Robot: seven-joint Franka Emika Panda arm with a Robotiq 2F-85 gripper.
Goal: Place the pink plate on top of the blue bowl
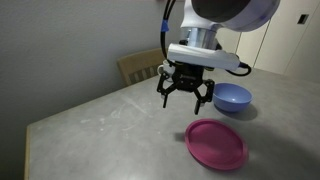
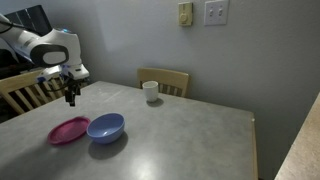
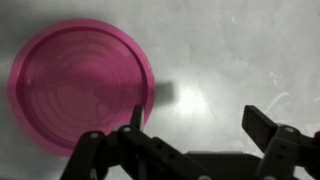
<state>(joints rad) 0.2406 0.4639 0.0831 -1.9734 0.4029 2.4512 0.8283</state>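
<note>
The pink plate lies flat on the grey table, also seen in an exterior view and filling the upper left of the wrist view. The blue bowl stands upright just beside the plate, close to its rim in an exterior view; it is out of the wrist view. My gripper hangs open and empty above the table, off to one side of the plate. It also shows in an exterior view. In the wrist view its fingers spread wide, one fingertip over the plate's edge.
A white mug stands at the table's far edge in front of a wooden chair. Another chair back stands behind the table. The table edge runs near a wall.
</note>
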